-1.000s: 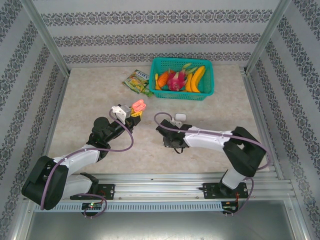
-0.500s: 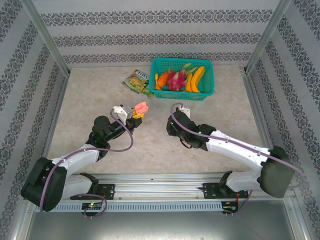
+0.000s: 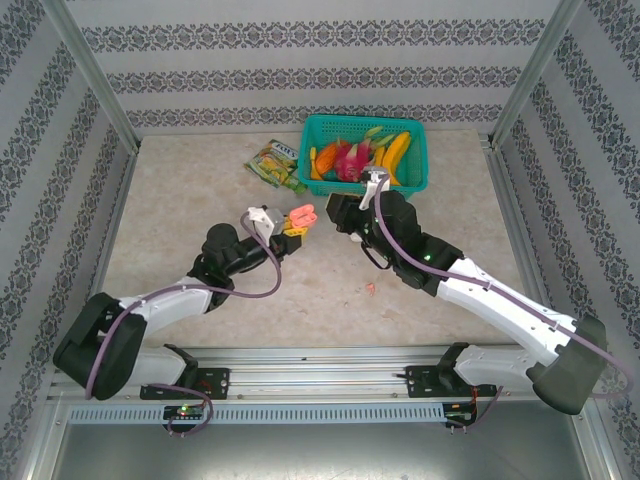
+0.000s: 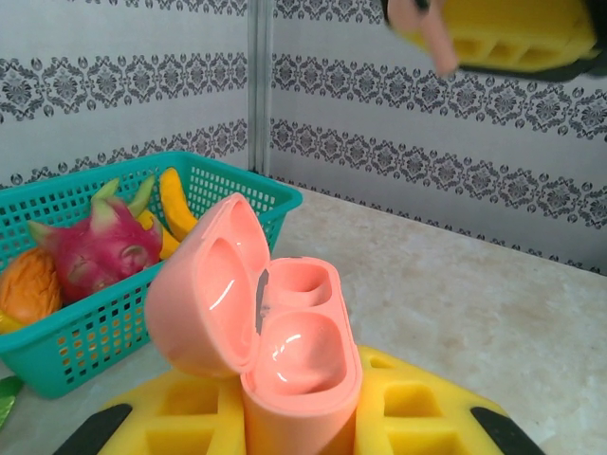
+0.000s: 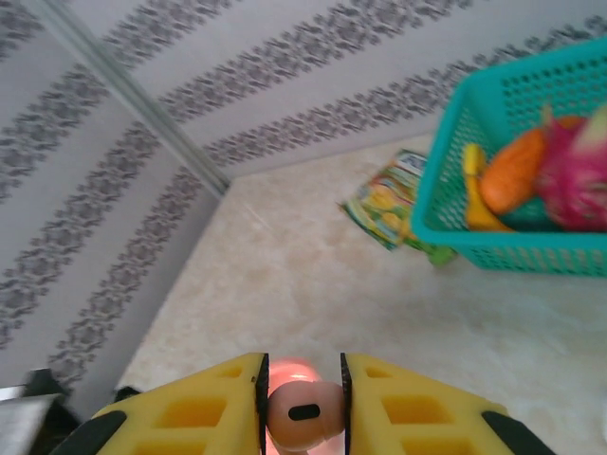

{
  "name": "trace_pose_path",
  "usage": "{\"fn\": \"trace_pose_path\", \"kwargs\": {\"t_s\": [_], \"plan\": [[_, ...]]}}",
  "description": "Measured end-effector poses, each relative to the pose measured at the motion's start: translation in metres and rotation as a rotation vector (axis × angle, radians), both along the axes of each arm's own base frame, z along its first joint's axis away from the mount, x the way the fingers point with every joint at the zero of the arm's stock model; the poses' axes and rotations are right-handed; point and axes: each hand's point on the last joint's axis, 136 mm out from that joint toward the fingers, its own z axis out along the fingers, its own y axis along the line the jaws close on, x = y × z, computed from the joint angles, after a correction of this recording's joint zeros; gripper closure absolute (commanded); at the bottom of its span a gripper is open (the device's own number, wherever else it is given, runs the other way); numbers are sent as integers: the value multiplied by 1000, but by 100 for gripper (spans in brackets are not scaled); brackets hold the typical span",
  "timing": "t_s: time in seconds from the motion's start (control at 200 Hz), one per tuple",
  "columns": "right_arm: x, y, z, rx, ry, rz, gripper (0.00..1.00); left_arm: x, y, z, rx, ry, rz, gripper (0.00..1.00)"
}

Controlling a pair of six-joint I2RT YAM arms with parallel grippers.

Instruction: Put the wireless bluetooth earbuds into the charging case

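My left end effector (image 3: 290, 228) grips the open pink charging case (image 4: 285, 332) upright over the worktop's (image 3: 200, 200) middle, sockets exposed, while my right end effector (image 5: 302, 389) pinches a pink earbud (image 5: 302, 414) close by for insertion, and what looks like another earbud (image 3: 370, 288) lies toward the near edge.

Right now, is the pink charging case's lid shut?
No, in the left wrist view the pink charging case stands with its lid swung open, and both sockets are exposed.
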Motion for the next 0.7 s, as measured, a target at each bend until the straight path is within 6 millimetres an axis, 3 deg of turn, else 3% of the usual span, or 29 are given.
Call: {"fn": "trace_pose_path", "kwargs": {"t_s": [0.2,0.34,0.699], "plan": [[-2,15,36,105,-152,76,74,14,-22,19,-20,-44,7,100],[-3,18,32,140,-204,96,74,25,-33,36,-43,-86,35,100],[-3,16,37,206,-287,94,74,36,-43,53,-60,-126,85,100]]}}
